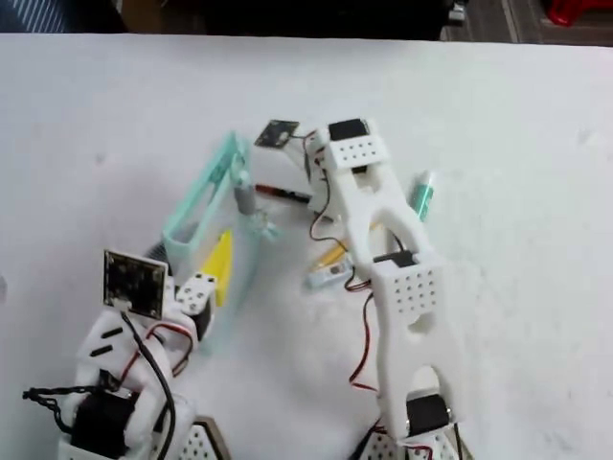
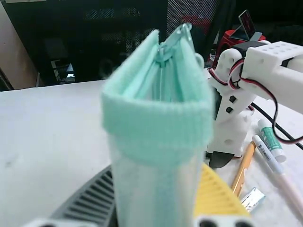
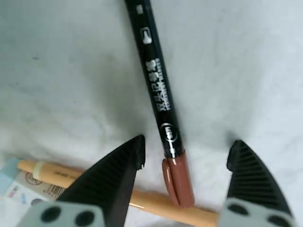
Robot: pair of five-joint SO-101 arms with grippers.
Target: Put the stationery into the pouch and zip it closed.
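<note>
We find the pouch [image 2: 156, 118] standing on end at the left of the tabletop [image 1: 498, 115], clamped between the grey and yellow fingers of the left gripper [image 2: 156, 203]. Its zip runs along the top edge and appears parted. None of the stationery is in it as far as we can see. The right gripper [image 3: 188, 144] hangs with its black fingers spread wide, one either side of the black pen [image 3: 161, 104], level with the joint where the barrel meets the brown cap. The cap's end lies across the orange pencil [image 3: 142, 201], touching it or just over it. A small labelled item [image 3: 16, 189] sits beside the pencil's other end, and a green-capped marker [image 1: 422, 196] lies apart on the far side of the right arm. We judge the step in hand to be the pick-up of the black pen, with the task barely begun. To do it well, the fingers should come down square to the barrel and close on the barrel itself rather than the cap, so the pencil is not pinched along with it. The grip needs to be firm, since a round, smooth barrel is likely to roll or swivel. The lift should clear the pencil before any travel. The pen should enter the pouch lengthwise, in line with the zip opening, while the left arm holds the pouch steady.
</note>
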